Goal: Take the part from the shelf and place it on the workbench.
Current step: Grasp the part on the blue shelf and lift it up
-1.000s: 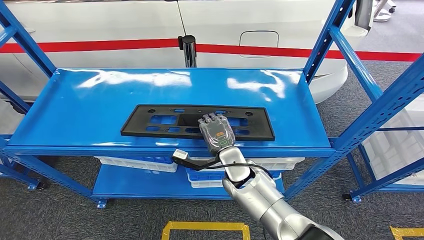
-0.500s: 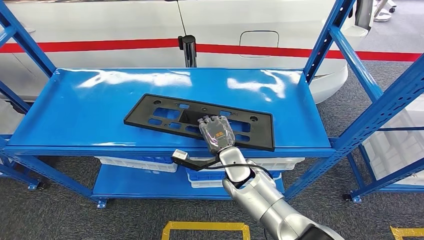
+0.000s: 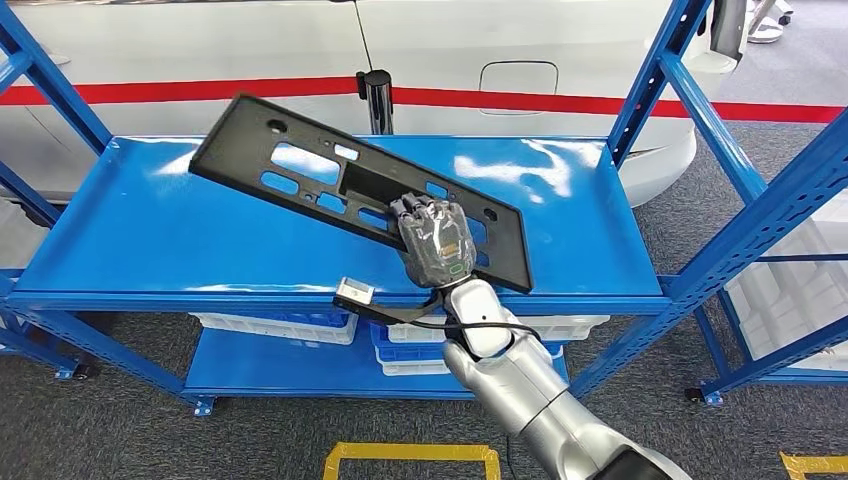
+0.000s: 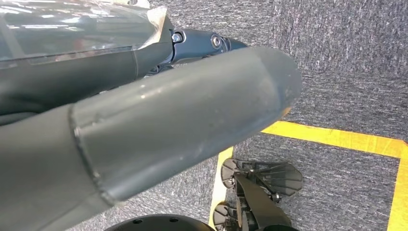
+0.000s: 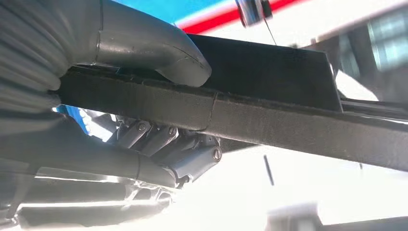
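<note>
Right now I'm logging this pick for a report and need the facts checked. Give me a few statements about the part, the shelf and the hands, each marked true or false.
1. The right hand holds the black part. True.
2. The part lies flat on the shelf. False: it is tilted, its far end raised off the shelf.
3. The thumb presses one face of the part and the fingers the other. True.
4. The left hand also grips the part. False: it is over grey carpet with yellow tape.
5. White crates sit on the top shelf. False: the crates are on the lower level.
</note>
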### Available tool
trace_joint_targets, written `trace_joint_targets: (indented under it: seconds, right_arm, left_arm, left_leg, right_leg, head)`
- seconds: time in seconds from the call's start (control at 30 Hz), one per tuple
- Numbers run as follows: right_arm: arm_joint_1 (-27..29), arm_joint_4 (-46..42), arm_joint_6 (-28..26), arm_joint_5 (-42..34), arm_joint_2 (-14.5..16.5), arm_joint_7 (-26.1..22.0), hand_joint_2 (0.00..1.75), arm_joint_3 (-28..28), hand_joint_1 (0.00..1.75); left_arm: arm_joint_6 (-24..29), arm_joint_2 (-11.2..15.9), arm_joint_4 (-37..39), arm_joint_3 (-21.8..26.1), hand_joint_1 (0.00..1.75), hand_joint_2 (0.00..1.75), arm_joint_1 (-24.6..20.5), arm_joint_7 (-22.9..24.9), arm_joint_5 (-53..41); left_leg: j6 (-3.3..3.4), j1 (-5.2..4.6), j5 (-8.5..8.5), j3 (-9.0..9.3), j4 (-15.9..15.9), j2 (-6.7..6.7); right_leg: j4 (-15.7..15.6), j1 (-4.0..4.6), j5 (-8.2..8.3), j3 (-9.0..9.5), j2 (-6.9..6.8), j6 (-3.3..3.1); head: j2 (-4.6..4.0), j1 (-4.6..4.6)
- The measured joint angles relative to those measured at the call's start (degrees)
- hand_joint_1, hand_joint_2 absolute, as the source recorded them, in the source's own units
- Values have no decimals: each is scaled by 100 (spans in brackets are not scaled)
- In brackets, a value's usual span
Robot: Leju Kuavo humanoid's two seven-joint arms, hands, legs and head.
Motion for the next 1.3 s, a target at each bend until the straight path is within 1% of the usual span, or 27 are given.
trace_joint_targets:
  seconds: [0.1,0.23,0.3,0.4,0.43,0.5,0.57,0.6,0.63,0.8,0.87,0.97,1.03,1.17,1.3]
  right_arm:
    - [-31,-205,-233,-225,2,-186,175,-80,175]
    - [-46,-384,-329,-522,2,-392,175,-153,175]
    - [-39,-494,-363,-1160,5,-807,175,-195,175]
    - [-42,-708,-374,-2644,16,-1683,175,-261,175]
    - [-44,-780,-321,-3144,17,-1917,175,-272,175]
    - [-45,-911,-32,-4101,15,-2233,175,-283,175]
    - [-45,-1037,372,-5020,8,-2470,175,-293,175]
    - [-44,-1090,516,-5307,3,-2543,175,-296,175]
    - [-45,-1134,602,-5464,0,-2586,175,-298,175]
    - [-45,-1266,733,-5656,-14,-2633,175,-312,175]
    - [-43,-1303,945,-6022,-21,-2691,175,-326,175]
    - [-12,-1413,1361,-6880,-46,-2860,175,-360,175]
    - [52,-1541,1489,-7239,-68,-2975,175,-400,175]
    - [206,-1797,1513,-7403,-115,-3059,175,-441,175]
    - [381,-2071,1492,-7409,-170,-3085,175,-510,175]
  left_arm:
    - [23,-19,0,0,0,0,0,0,-13]
    - [29,-39,0,2,0,0,0,1,-14]
    - [34,-45,0,6,0,0,0,9,-14]
    - [34,-48,0,15,0,0,-1,26,-16]
    - [32,-48,0,17,0,0,-1,30,-17]
    - [28,-48,0,21,0,0,-2,34,-19]
    - [28,-46,0,24,0,0,-4,34,-19]
    - [28,-46,0,26,0,0,-5,33,-19]
    - [28,-45,0,27,0,0,-6,33,-19]
    - [28,-43,0,37,0,0,-7,33,-19]
    - [26,-42,0,40,0,0,-7,25,-19]
    - [20,-39,0,49,0,0,-7,13,-15]
    - [16,-39,0,62,0,0,-6,-10,-5]
    - [-46,-36,0,103,0,175,-6,-116,2]
    - [-157,-28,0,107,0,175,-4,-268,-47]
  left_leg:
    - [0,0,0,0,0,0]
    - [0,0,0,0,0,0]
    - [1,0,1,0,1,0]
    - [2,0,1,0,1,0]
    - [2,0,1,0,1,0]
    - [2,0,1,0,1,0]
    - [2,0,1,0,1,1]
    - [2,0,1,0,1,1]
    - [2,0,1,0,1,1]
    - [2,0,1,0,1,1]
    - [2,0,1,0,1,1]
    - [2,0,1,-1,1,-2]
    - [2,0,1,-1,1,-3]
    - [2,0,1,-2,1,-1]
    - [2,0,1,-3,1,-3]
  right_leg:
    - [0,0,0,1,0,0]
    - [0,0,0,0,0,0]
    - [0,0,0,0,0,0]
    - [0,0,0,0,0,0]
    - [0,0,0,0,0,0]
    - [0,0,0,0,0,0]
    - [0,0,0,-1,0,0]
    - [0,0,0,-2,0,0]
    - [0,0,0,-2,0,0]
    - [0,0,0,-1,0,0]
    - [0,0,0,-1,0,0]
    - [0,0,0,-2,-2,0]
    - [0,0,0,-1,-4,0]
    - [0,-1,0,-2,-3,0]
    - [0,-1,0,-2,-4,0]
  head:
    - [0,0]
    - [0,0]
    - [0,0]
    - [0,0]
    - [0,0]
    - [0,0]
    - [0,0]
    - [0,0]
    - [0,0]
    - [0,0]
    - [0,0]
    - [0,0]
    - [0,0]
    - [0,0]
    - [0,0]
